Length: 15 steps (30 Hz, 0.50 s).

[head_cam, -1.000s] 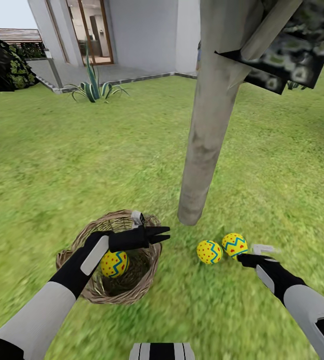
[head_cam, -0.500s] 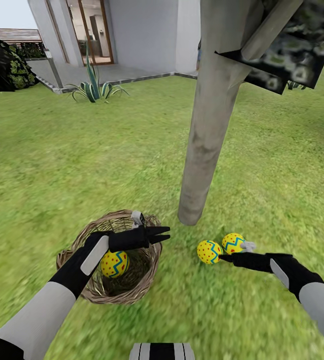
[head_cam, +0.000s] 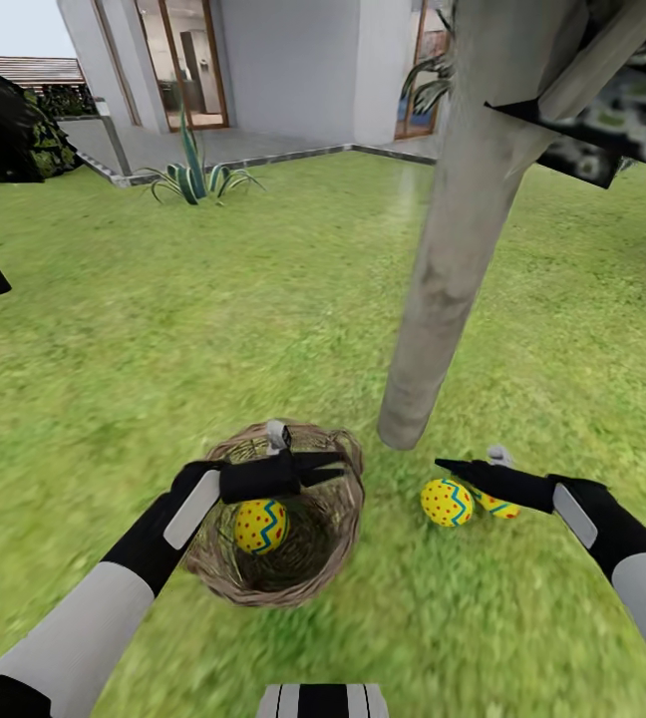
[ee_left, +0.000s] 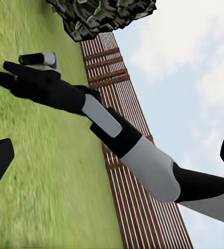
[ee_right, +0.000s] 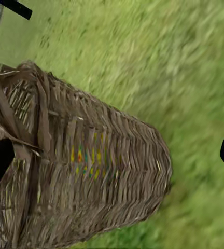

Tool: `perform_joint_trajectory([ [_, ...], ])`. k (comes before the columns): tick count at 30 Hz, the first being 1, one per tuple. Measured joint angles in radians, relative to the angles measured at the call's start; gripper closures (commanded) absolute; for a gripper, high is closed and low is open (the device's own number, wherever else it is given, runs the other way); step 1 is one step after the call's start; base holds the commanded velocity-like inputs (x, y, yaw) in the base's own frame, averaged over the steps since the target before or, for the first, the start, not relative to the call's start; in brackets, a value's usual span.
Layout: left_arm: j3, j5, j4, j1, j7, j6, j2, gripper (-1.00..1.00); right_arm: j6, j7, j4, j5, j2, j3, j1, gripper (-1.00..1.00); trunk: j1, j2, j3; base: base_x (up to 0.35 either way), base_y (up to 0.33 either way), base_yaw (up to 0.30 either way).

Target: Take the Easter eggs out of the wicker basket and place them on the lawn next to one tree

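Egg (head_cam: pixel 261 526) in the basket (head_cam: pixel 335 543) lies just below the left gripper (head_cam: pixel 331 463), fingers seemingly slightly apart, the nearer arm.

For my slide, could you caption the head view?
Two eggs lie beside the tree trunk; one egg remains in the wicker basket.

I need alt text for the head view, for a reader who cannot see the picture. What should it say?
One yellow egg lies in a wicker basket on the lawn, under the left end effector. Two more eggs lie on the grass beside a tree trunk, by the right end effector. A white house stands behind.
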Motion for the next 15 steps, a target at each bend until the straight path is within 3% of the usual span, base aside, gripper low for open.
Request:
perform_joint_trajectory([
  [3,0.001,0.0,0.0,0.0,-0.001,0.0,0.001,-1.0,0.0,0.006,-0.003,-0.025,0.004,0.003,0.0,-1.0,0.0,0.0,0.0,0.0,0.303,0.0],
  [8,0.001,0.0,0.0,0.0,-0.002,0.001,0.005,-1.0,0.001,0.008,-0.016,-0.032,0.005,0.006,0.0,-1.0,0.0,0.0,0.0,0.0,0.284,0.0],
  [15,0.001,0.001,0.0,0.0,-0.003,0.0,0.007,-1.0,0.002,0.009,-0.033,-0.033,0.005,0.007,0.0,-1.0,0.0,0.0,0.0,0.0,0.049,0.0],
])
